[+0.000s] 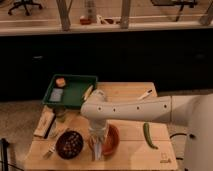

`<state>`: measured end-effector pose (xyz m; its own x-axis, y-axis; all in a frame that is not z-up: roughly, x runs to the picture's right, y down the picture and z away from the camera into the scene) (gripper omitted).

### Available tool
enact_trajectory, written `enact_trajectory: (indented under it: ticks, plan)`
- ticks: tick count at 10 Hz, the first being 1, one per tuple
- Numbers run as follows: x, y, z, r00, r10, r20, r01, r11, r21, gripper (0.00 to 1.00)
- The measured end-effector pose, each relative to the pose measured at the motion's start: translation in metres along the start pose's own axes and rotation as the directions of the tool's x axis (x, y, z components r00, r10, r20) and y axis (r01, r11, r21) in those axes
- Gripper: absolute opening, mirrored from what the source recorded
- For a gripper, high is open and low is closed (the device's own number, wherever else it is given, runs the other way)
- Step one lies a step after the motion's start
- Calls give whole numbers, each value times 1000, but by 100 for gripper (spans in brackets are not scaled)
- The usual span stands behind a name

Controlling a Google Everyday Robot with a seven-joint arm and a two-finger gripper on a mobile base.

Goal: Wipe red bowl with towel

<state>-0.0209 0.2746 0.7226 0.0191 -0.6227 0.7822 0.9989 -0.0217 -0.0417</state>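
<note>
Camera view showed the gripper [98, 136] over the red bowl's [114, 142] left rim, fingers clamped on the towel [97, 151]; a filled dark bowl [69, 145] sat alongside.

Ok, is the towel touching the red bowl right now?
Cannot tell. In the camera view the towel, below the hand, overlaps the rim of the red bowl, but overlap alone shows neither contact nor a gap.

Illumination is dim and warm, brightest on the table. The gripper [98, 142], lower centre, is softly lit.
</note>
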Motion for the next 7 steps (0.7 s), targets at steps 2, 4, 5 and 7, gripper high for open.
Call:
enact_trajectory:
  ticks: [2,4,5,7]
  plan:
    - [-5,19,6,1000,14,11,-14,1000,-1,0]
    - [-3,46,8,998,57,16,-57,998,10,0]
    - [1,55,6,996,85,13,-86,996,22,0]
    - [9,64,3,993,120,-1,-119,992,32,0]
